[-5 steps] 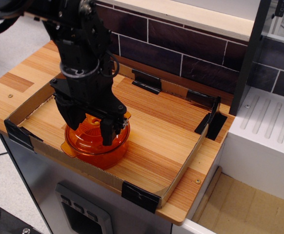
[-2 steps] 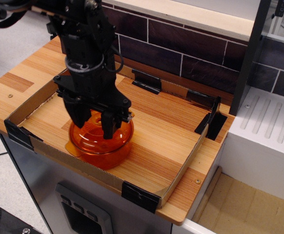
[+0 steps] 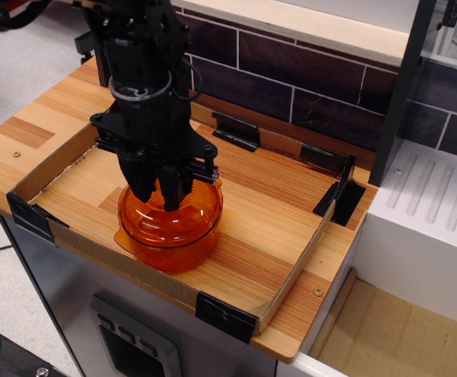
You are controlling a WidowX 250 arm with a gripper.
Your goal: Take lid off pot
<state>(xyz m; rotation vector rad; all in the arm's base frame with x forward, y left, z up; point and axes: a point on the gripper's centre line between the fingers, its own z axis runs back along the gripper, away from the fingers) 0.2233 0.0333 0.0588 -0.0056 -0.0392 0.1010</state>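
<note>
The orange lid [image 3: 183, 214] sits on the orange pot [image 3: 173, 250] at the front left of the cardboard tray [image 3: 291, 271]. One tab handle of the pot [image 3: 126, 236] sticks out at the left. My black gripper [image 3: 162, 198] points straight down onto the middle of the lid. Its fingers [image 3: 145, 187] are drawn together around the lid's knob, which they hide. The lid still rests on the pot.
The tray has low cardboard walls with black corner clips [image 3: 227, 317]. A dark tiled wall [image 3: 291, 78] stands behind it. A white appliance [image 3: 433, 228] stands to the right, past a black post [image 3: 397, 102]. Bare wood of the tray floor [image 3: 268, 204] lies right of the pot.
My gripper has moved a little to the right over the lid, and its fingers have closed in on the knob. The pot with its lid has shifted slightly to the right.
</note>
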